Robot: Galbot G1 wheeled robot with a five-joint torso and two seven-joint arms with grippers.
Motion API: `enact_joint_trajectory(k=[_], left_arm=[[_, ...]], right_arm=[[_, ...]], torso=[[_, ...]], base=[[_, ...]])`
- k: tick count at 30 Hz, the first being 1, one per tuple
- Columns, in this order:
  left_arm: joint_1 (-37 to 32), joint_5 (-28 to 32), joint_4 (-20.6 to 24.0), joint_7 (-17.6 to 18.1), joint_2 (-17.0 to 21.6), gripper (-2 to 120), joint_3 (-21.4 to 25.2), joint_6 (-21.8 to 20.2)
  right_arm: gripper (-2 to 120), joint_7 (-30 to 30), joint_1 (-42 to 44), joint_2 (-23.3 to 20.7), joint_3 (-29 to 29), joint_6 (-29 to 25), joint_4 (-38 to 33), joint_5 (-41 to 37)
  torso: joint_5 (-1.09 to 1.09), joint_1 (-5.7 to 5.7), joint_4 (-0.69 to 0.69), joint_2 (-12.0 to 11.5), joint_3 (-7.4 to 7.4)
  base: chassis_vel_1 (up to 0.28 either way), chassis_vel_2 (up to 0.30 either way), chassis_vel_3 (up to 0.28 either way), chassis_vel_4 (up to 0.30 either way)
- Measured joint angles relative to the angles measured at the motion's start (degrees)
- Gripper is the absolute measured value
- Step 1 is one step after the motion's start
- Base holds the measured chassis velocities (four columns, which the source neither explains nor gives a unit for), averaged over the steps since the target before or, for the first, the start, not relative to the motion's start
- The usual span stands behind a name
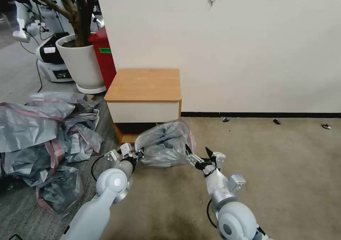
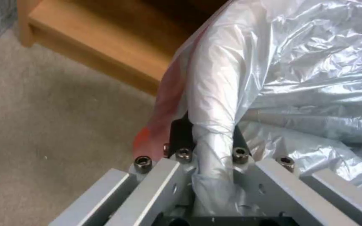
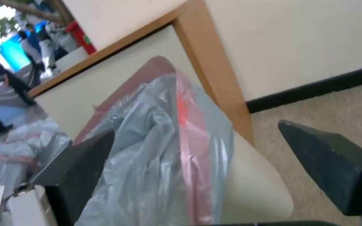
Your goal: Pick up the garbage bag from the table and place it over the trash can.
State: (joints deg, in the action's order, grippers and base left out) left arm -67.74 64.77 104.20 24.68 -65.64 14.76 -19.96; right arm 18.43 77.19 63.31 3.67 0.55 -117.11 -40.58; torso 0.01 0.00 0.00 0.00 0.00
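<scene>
Head view: the garbage bag (image 1: 165, 144) is off the table (image 1: 144, 85) and is held up off the floor just in front of the table's front edge, puffed over the trash can, which is mostly hidden under it here. Left gripper (image 1: 136, 154) is at the bag's left side, pinched on a gathered bit of plastic; right gripper (image 1: 199, 154) is at the bag's right side, fingers spread apart. Heap of grey bags (image 1: 39, 133) lies on the floor to the left, white plant pot (image 1: 81, 60) and red bin (image 1: 104, 55) behind it, none involved. Left wrist view: the left gripper (image 2: 208, 157) is clamped on a twisted rope of bag (image 2: 298, 62) film, pinkish rim beside it, the table's lower shelf (image 2: 89, 47) behind. Right wrist view: right gripper (image 3: 214, 175) stands wide, one dark fingertip (image 3: 80, 157) against the bag (image 3: 160, 150), the other (image 3: 327, 157) well clear; cream trash can (image 3: 252, 188) rim corner pokes out bare beside the red rim band. Judged step: fitting stage, the bag is draped but that corner looks uncovered. Next move likely needs the right gripper to catch the rim and pull it over the exposed edge, while the left keeps tension without tearing the film.
</scene>
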Motion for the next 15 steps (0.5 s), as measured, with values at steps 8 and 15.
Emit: enact_joint_trajectory(k=[8,15], left_arm=[[-3.2,-4.7,2.2,-6.4,3.0,2,1.2,0.2],[-3.5,-5.3,2.6,-6.8,2.9,2,1.2,0.4]], right_arm=[[95,1.0,-5.1,-8.2,-1.3,5.9,-2.6,-10.2],[83,1.3,-7.3,-10.5,-1.7,8.8,-2.8,-16.0]], torso=[[0.0,0.0,0.01,0.0,0.0],[0.0,0.0,0.0,0.0,0.0]], base=[[0.0,0.0,0.0,0.0],[0.0,0.0,0.0,0.0]])
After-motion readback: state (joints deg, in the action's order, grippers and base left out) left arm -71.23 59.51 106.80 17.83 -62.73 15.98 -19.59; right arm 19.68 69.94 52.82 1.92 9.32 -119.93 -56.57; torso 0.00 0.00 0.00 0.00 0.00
